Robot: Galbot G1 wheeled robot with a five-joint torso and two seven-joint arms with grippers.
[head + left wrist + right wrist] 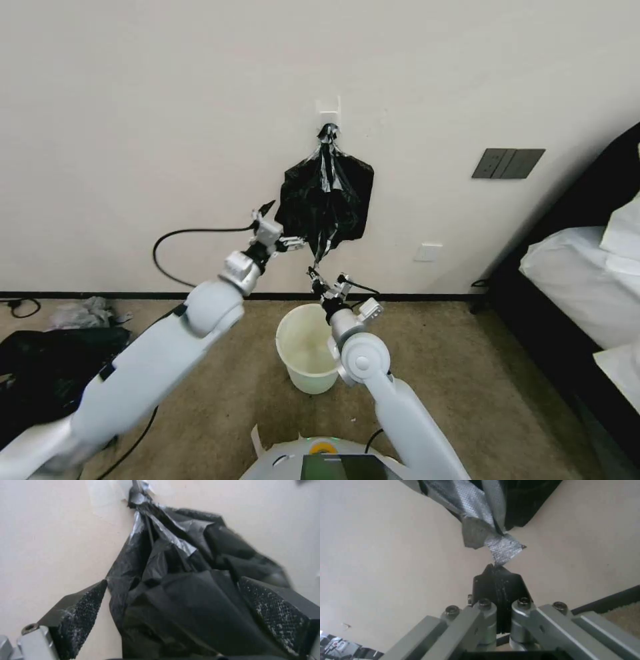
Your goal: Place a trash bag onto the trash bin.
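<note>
Head view puts the bundle of black bags point(327, 203) in the middle of the frame, hanging from a white wall hook point(328, 110) by its knotted top, and my cream-white trash bin point(303, 347) on the carpet directly below it, bare and unlined. My left gripper point(288, 235) is raised to the bundle's lower left edge, and in the left wrist view its two textured fingers point(83, 610) stand wide apart with black plastic spread between them, not yet pinched. My right gripper point(319, 280) sits lower, just under the bundle and above the bin's far rim; in the right wrist view its fingers are pressed together at the centre of the frame, clamped on the tip of a grey-sheened strip, which I take to be the trash bag point(501, 548), trailing down from the top. As I judge it, the job has barely begun: one bag is caught at its end but hangs with the others, and pulling it free, opening it and fitting it over the bin all remain.
</note>
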